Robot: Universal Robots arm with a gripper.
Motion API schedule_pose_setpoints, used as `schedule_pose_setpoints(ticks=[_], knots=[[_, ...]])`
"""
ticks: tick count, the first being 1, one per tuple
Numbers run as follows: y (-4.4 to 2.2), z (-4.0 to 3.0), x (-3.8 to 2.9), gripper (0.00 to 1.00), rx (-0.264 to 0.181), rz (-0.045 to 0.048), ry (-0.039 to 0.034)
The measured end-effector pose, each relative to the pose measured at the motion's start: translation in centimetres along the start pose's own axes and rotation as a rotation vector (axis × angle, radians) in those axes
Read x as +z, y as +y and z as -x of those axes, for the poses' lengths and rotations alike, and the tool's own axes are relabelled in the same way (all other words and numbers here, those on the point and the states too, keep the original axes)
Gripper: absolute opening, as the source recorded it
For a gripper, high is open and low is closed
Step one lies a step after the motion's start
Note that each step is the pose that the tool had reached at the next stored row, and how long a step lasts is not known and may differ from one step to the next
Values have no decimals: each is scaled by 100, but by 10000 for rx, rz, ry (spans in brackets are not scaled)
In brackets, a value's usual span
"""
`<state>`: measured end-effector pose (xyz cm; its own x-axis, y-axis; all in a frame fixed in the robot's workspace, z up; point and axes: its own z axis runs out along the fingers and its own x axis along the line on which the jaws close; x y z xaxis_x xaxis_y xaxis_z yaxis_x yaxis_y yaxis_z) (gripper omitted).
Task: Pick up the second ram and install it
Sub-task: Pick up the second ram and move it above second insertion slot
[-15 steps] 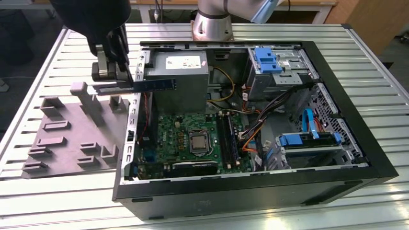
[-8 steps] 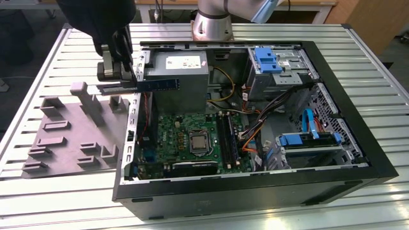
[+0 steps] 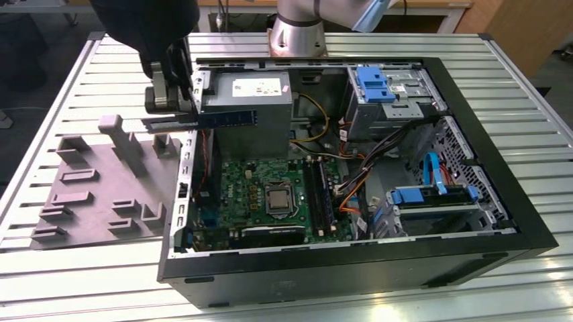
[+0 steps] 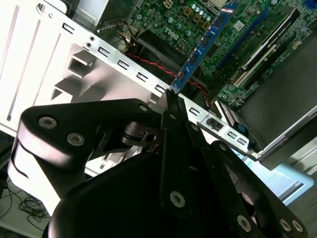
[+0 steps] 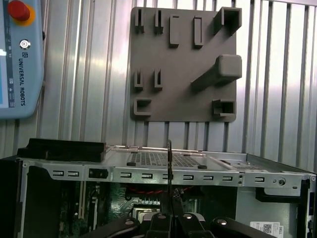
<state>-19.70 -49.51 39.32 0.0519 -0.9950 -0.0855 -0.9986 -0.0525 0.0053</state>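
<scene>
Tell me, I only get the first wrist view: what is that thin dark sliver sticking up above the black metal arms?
Observer: You see it edge-on. In the second wrist view it is the second ram, a blue stick with black chips.
Operator: Is something holding it?
Observer: Yes, the end effector is shut on the middle part of it.
Operator: Where is it over the computer?
Observer: In the exterior view it hangs level above the case wall at the exterior view's left, apart from the green board lower down.
</scene>
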Motion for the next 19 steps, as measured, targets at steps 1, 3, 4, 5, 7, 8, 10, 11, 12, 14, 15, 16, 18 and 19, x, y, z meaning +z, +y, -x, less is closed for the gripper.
schedule_pose_setpoints(ticks=[1, 3, 4, 5, 7, 8, 10, 11, 12, 14, 15, 16, 18, 19], knots=[[-9, 0, 0, 11, 0, 0, 0], [-25, -1, 0, 11, -1, 0, 0], [-33, -2, 0, 11, -1, 0, 0], [-42, -2, 0, 11, 0, 0, 0], [-59, -3, -1, 11, 0, 0, 0], [-68, -4, -1, 11, 0, 0, 0], [-85, -4, -1, 11, 0, 0, 1], [-93, -5, -1, 11, 0, 0, 1], [-102, -5, -1, 11, 0, 0, 0], [-118, -6, -1, 11, 0, 0, 0], [-126, -7, -1, 11, 0, 0, 0], [-133, -7, -1, 11, 0, 0, 0], [-149, -8, -1, 11, 0, 0, 0], [-157, -8, -1, 11, 0, 0, 0]])
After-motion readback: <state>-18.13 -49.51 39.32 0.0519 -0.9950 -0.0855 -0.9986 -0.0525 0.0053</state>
